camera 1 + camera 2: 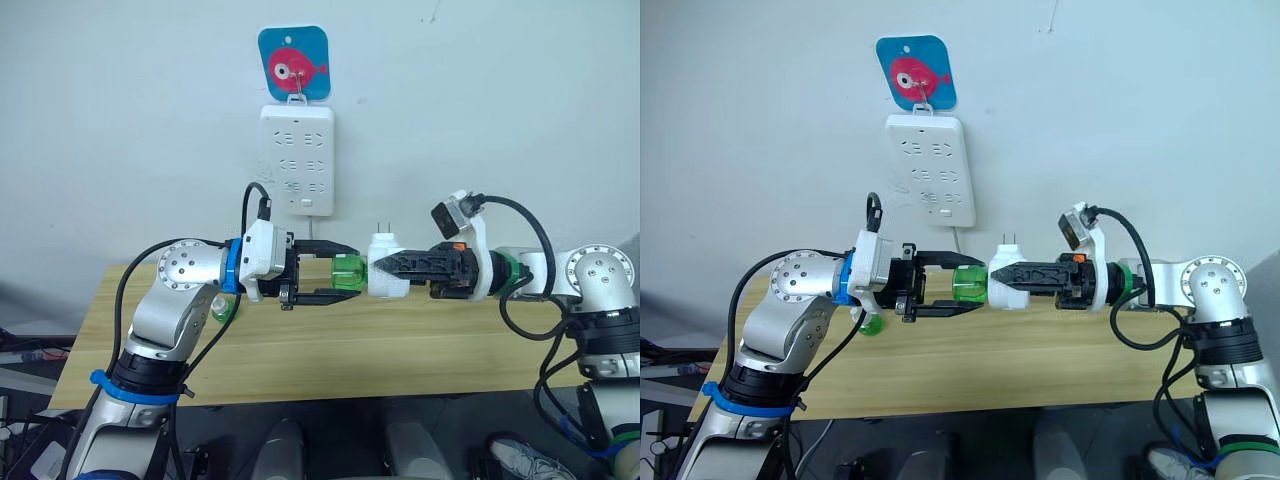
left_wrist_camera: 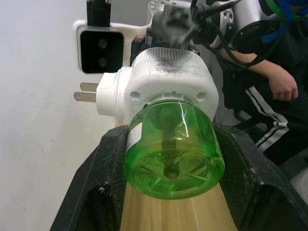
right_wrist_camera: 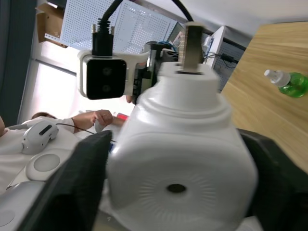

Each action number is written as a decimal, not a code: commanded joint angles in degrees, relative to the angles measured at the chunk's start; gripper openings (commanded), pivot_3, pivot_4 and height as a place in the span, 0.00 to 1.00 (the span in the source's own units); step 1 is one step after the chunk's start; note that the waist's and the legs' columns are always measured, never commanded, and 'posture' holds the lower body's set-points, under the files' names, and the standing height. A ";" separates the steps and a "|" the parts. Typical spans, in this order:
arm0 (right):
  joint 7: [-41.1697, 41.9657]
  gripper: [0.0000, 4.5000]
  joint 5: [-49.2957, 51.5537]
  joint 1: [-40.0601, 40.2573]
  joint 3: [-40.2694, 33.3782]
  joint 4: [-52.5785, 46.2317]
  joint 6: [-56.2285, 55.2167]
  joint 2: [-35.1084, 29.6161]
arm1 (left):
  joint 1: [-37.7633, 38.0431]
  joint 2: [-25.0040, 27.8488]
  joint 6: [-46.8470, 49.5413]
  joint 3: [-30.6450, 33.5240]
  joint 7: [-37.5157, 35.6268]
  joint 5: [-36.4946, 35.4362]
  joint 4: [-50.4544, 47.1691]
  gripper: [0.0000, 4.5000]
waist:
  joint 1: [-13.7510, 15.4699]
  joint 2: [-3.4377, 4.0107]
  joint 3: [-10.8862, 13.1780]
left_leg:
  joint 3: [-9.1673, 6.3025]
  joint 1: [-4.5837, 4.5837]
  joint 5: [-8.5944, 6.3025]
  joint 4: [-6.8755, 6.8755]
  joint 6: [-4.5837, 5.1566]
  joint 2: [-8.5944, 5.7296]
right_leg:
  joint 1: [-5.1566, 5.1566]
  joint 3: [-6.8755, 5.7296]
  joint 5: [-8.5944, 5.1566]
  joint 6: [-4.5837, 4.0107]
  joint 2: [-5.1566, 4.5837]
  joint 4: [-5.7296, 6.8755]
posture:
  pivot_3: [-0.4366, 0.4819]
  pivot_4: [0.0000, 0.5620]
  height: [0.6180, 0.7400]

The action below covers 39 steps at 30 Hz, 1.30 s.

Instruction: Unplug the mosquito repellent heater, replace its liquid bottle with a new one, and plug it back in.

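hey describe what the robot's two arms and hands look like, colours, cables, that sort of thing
Both arms are silver-grey metal with round bolted joint caps, black cables looping alongside. The left hand has two black fingers on a white housing with a blue ring behind it; blue tape binds the cables lower down. The right hand also has black fingers, a white bracket carrying a small black camera, an orange tab and a green ring.

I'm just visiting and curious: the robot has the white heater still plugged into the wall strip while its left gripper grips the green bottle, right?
Not quite. The heater is unplugged: the right gripper holds it in mid-air below the strip, prongs bare, as the left eye view shows. The left gripper does grip the bottle.
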 commanded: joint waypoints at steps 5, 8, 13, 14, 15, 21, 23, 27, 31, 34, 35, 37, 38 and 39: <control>-0.33 0.68 4.68 -2.33 -0.29 -1.67 -0.20 1.59 | -1.75 -0.87 0.34 -0.56 1.15 0.26 1.13 0.50 | 0.00 0.00 0.00 | 0.00 0.00 0.00 0.00 0.00 0.00 | 0.00 0.00 0.00 0.00 0.00 0.00 | 0.42 0.34 0.95; -0.40 0.68 4.44 -2.62 -0.32 -1.64 -0.14 1.61 | -3.25 0.51 7.73 -0.82 1.96 -1.38 1.40 0.50 | -0.01 0.00 0.00 | -0.01 0.00 0.00 0.00 0.00 0.00 | 0.00 -0.01 0.00 0.00 0.00 0.00 | 0.42 0.34 0.95; 1.21 0.68 1.54 -2.60 -0.54 -3.56 0.67 1.03 | -11.89 8.42 44.74 -1.21 0.35 -15.38 4.81 0.50 | -0.31 -0.01 0.02 | -0.07 0.00 0.00 0.00 0.01 -0.01 | 0.00 -0.05 0.00 0.00 0.02 0.05 | 0.43 0.34 0.95; 1.39 0.68 1.13 -2.51 -0.60 -3.90 0.74 1.00 | -13.72 9.43 50.12 -1.15 0.05 -17.81 6.04 0.50 | -0.40 0.00 0.02 | -0.11 0.00 0.00 0.00 0.01 0.00 | -0.01 -0.08 0.00 0.00 0.04 0.05 | 0.43 0.34 0.95; 1.60 0.68 0.69 -2.39 -0.68 -4.26 0.81 0.95 | -15.10 9.29 52.13 -0.61 0.22 -19.06 7.44 0.50 | -0.47 0.03 0.04 | -0.09 0.02 0.00 -0.04 0.01 -0.01 | -0.01 -0.08 0.00 0.01 0.04 0.05 | 0.43 0.34 0.95; 2.58 0.68 -0.77 -1.82 -0.97 -5.45 0.72 0.78 | -16.10 8.86 53.05 -0.14 -0.02 -20.49 6.56 0.50 | -0.55 0.03 0.07 | -0.08 0.00 0.01 -0.08 -0.01 0.02 | -0.06 -0.09 -0.01 0.00 0.04 0.00 | 0.41 0.34 0.95; 2.15 0.68 -0.37 -1.69 -1.12 -5.16 0.56 0.82 | -14.80 8.37 50.12 0.21 0.98 -18.97 5.42 0.58 | -0.49 0.03 0.07 | -0.07 0.01 0.01 -0.09 -0.02 0.03 | -0.07 -0.08 -0.01 0.00 0.04 -0.01 | 0.41 0.34 0.95; 0.53 0.68 1.40 -1.66 -1.54 -3.46 0.02 0.67 | -9.93 7.72 34.30 0.11 0.86 -11.42 1.91 0.87 | -0.41 0.04 0.07 | -0.04 0.01 0.02 -0.10 -0.03 0.05 | -0.08 -0.05 -0.01 0.00 0.04 -0.04 | 0.41 0.34 0.95; -0.66 0.68 1.48 -1.46 -1.97 -2.05 -0.30 0.30 | -3.26 6.88 20.76 1.07 2.61 -4.68 0.63 1.00 | -0.15 0.03 0.07 | 0.02 0.01 0.01 -0.11 -0.02 0.04 | -0.08 0.02 0.00 -0.01 0.00 -0.06 | 0.42 0.34 0.95; -1.49 0.68 1.42 -1.30 -2.28 -1.40 -0.56 0.20 | 0.86 5.85 10.25 1.28 0.92 -1.94 -0.97 1.00 | 0.04 0.04 0.07 | 0.01 -0.01 0.01 -0.10 -0.01 0.03 | -0.08 0.02 0.00 -0.01 0.00 -0.06 | 0.42 0.33 0.95; -1.66 0.68 1.46 -1.29 -2.33 -1.33 -0.62 0.18 | 1.78 4.24 3.76 1.60 1.34 -0.05 -0.78 1.00 | 0.07 0.04 0.07 | 0.01 -0.03 0.01 -0.10 -0.01 0.03 | -0.08 0.02 0.00 -0.01 0.00 -0.06 | 0.42 0.33 0.95; -1.88 0.68 1.52 -1.29 -2.35 -1.34 -0.65 0.15 | 2.79 2.14 -5.80 1.68 1.35 2.91 0.44 1.00 | 0.27 0.03 0.07 | 0.04 -0.03 0.01 -0.09 -0.01 0.01 | -0.08 0.03 0.00 -0.02 -0.04 -0.06 | 0.42 0.33 0.95; -1.87 0.68 1.44 -1.32 -2.37 -1.30 -0.61 0.16 | 2.82 0.72 -10.27 2.11 2.04 4.21 1.68 1.00 | 0.41 0.03 0.07 | 0.03 -0.05 0.01 -0.06 -0.01 0.01 | -0.08 0.02 0.01 -0.02 -0.04 -0.07 | 0.42 0.33 0.95; -1.91 0.68 1.28 -1.34 -2.39 -1.33 -0.65 0.22 | 2.80 -0.53 -14.49 2.50 1.70 4.57 2.90 1.00 | 0.54 0.03 0.07 | 0.02 -0.06 0.01 -0.06 -0.01 0.01 | -0.08 0.01 0.02 -0.03 -0.04 -0.07 | 0.42 0.33 0.95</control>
